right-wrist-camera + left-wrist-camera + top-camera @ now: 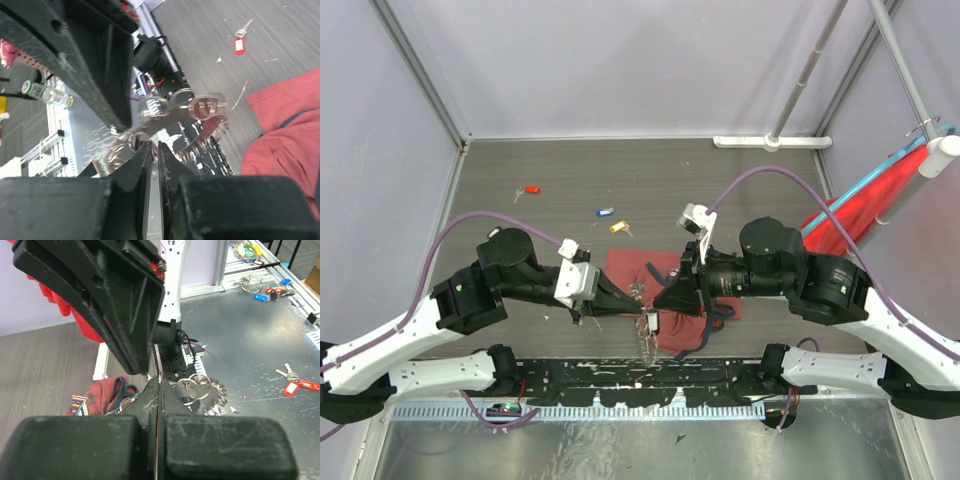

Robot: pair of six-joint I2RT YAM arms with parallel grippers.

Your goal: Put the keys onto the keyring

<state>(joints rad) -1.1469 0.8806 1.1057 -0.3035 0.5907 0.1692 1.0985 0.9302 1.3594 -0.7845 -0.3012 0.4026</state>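
The keyring (648,335), a wire ring fringed with small silvery keys, hangs between the two gripper tips near the table's front edge. My left gripper (626,301) is shut on its wire. In the left wrist view the wire runs out of the pressed jaws of that gripper (159,384), and the keyring's (200,390) rings and keys sit just beyond. My right gripper (660,300) faces it tip to tip. In its own view the right gripper (154,147) has a narrow empty gap, and the keyring (197,107) is blurred ahead. Red (531,189), blue (605,212) and yellow (618,227) keys lie loose farther back.
A dark-red cloth bag (670,290) lies under both grippers. A red cloth (865,205) hangs at the right wall. The metal bench (260,350) in front of the arms carries more tagged keys (295,385). A white post base (770,142) stands at the back.
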